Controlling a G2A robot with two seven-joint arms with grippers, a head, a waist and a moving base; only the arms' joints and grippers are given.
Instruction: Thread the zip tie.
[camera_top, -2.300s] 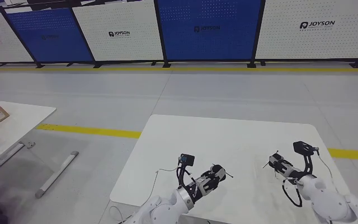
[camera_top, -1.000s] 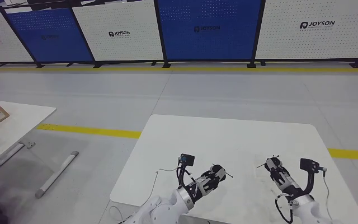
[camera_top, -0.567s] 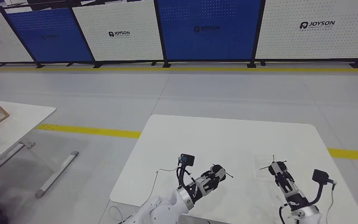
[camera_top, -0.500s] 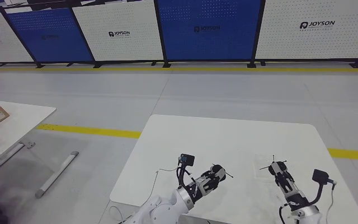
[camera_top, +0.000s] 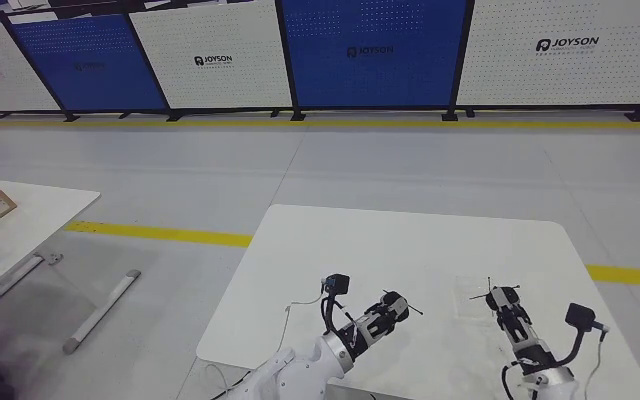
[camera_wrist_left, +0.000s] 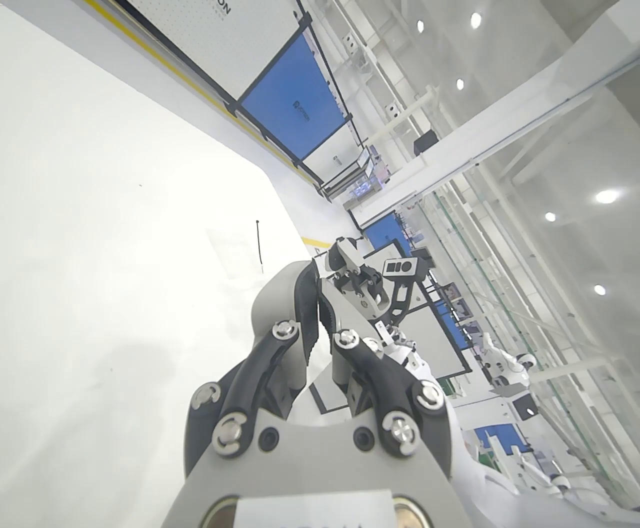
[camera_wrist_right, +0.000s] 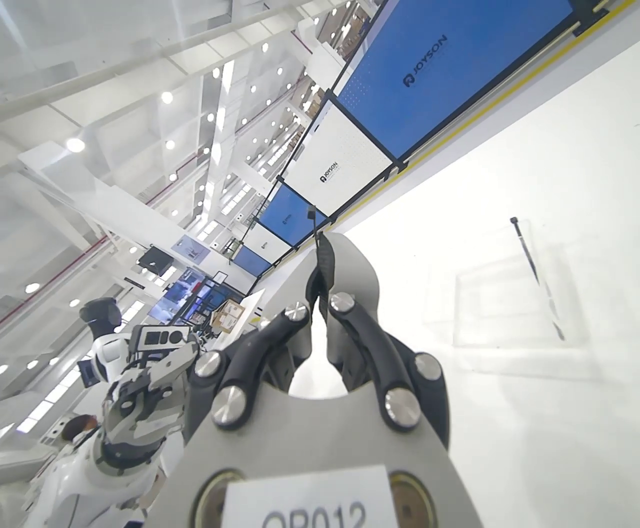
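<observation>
My right gripper (camera_wrist_right: 322, 250) is shut on a thin black zip tie (camera_wrist_right: 312, 214), whose square head pokes out past the fingertips. In the top view this gripper (camera_top: 500, 296) is over the table's near right part, with the held tie (camera_top: 510, 289) crossing its tip. A second black zip tie (camera_wrist_right: 530, 260) lies flat in a clear shallow tray (camera_wrist_right: 500, 350) beside it. My left gripper (camera_wrist_left: 316, 280) is shut; from above a thin black strip (camera_top: 412, 309) sticks out of its tip (camera_top: 397, 303). The two grippers are apart, facing each other.
The white table (camera_top: 400, 250) is bare toward its far and left parts. In the left wrist view the loose zip tie (camera_wrist_left: 260, 245) and the tray (camera_wrist_left: 225, 255) lie beyond my fingers. Blue and white panels stand behind the yellow floor line.
The right arm's wrist has swung back toward the table's near edge and its gripper has shifted slightly right, still holding its tie. The left gripper has edged a little to the right.
</observation>
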